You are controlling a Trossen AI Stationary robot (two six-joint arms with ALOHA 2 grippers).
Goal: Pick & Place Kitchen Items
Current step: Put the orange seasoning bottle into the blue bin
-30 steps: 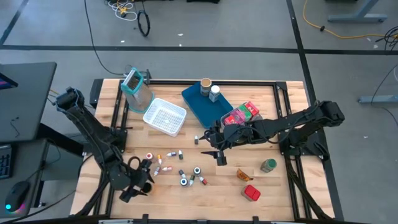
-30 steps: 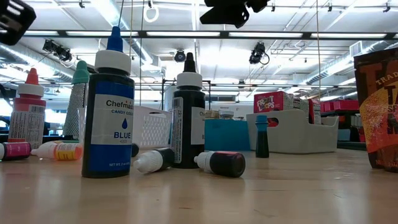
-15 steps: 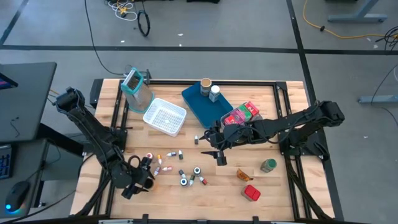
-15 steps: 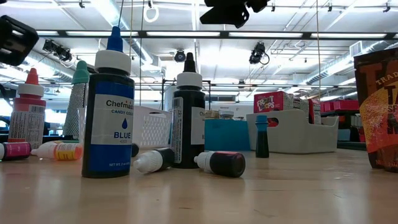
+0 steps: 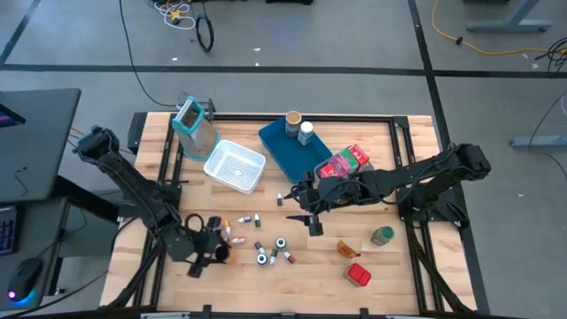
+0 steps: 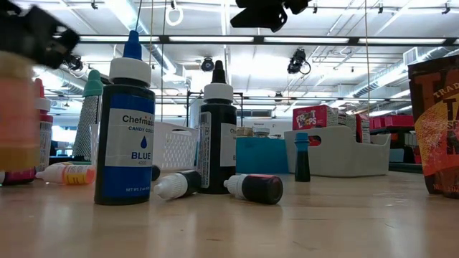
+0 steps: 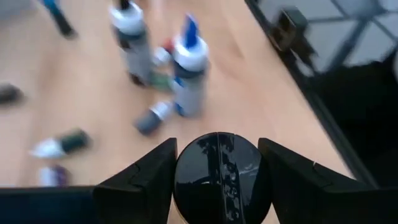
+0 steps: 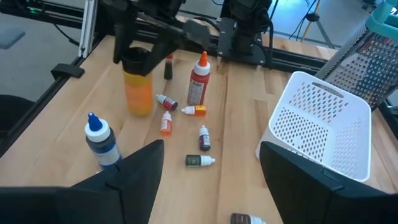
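Since a second ago the left gripper [image 5: 211, 241] has slid in over the bottle cluster, fingers now straddling the black cap of an orange bottle [image 8: 138, 87]. Looks like the grab step is done; it's now carrying the bottle. Right gripper [image 5: 312, 218] hovers spread mid-table.

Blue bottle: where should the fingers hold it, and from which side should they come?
Probably from above, with the fingers on opposite sides of the round body just under the white cap. The blue bottle stands upright, and a small bottle lies close to its base, so a low approach from the side looks crowded.
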